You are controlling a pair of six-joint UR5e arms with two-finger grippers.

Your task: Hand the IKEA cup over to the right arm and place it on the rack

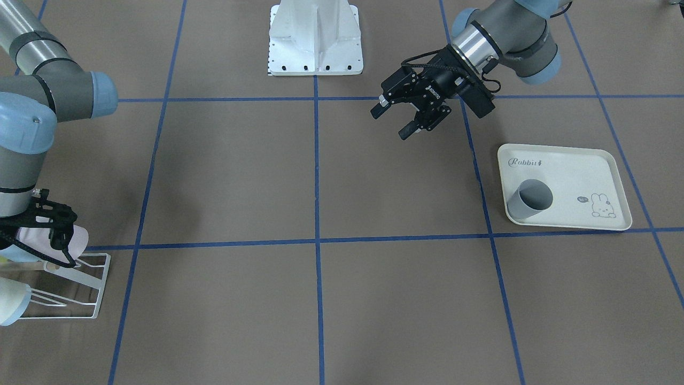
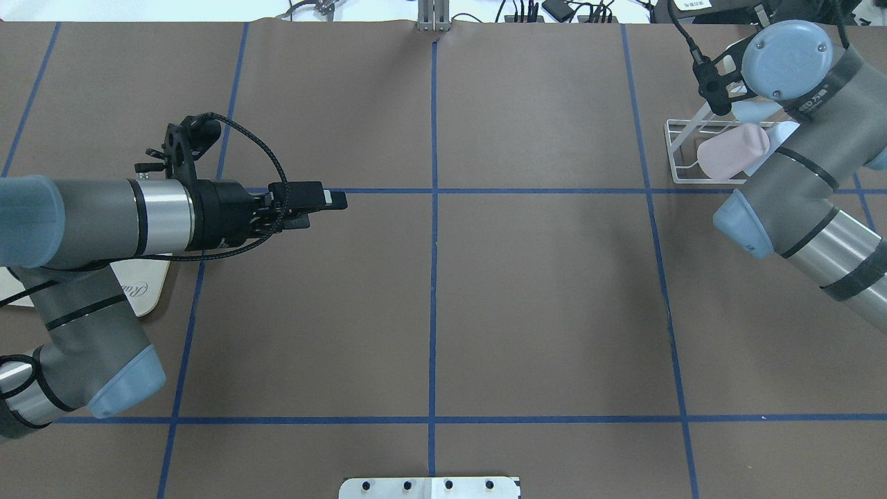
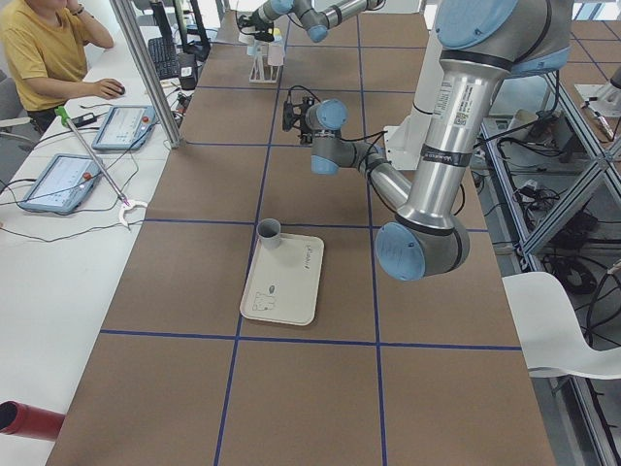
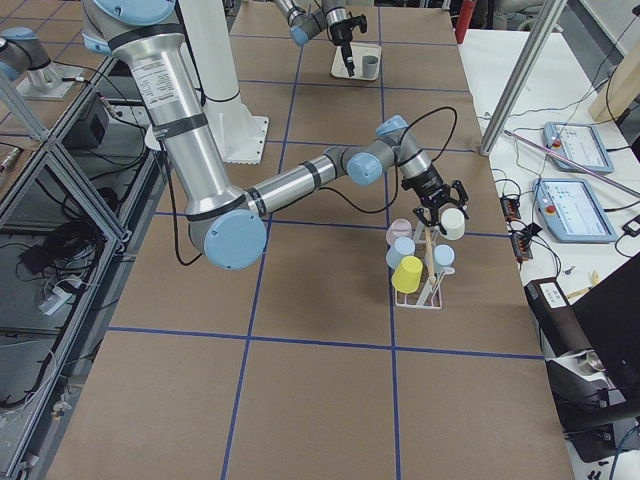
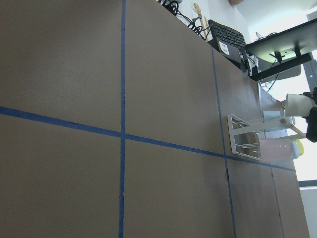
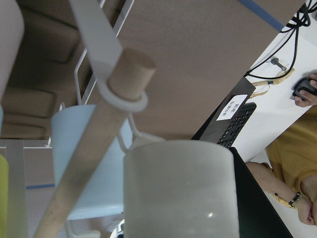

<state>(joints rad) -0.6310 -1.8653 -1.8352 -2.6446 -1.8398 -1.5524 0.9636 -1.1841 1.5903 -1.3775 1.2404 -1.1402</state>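
Brown matte covering runs over the whole table, marked into large squares by blue tape lines. A white pedestal is bolted at the robot's edge.

Near the far edge, toward the table's right end, stands the rack, with a wooden rod rising through it. A pink cup, a yellow cup and a light-blue cup hang on it. The right gripper is at the rack's top with the white cup right at its fingers, beside the rod's tip. I cannot tell whether the jaws grip the cup or stand apart from it.

The left gripper hangs above bare table near the middle, its jaws wide apart and nothing between them.

Toward the left end lies a cream tray printed with a rabbit. A grey cup stands in the tray's corner nearest the table's middle and far edge.

Beyond the far edge runs a white bench with two tablets, a keyboard and loose cables. A person in a yellow shirt sits there, one hand on a mouse. Metal posts rise at the table's far edge. A white chair stands on the robot's side.
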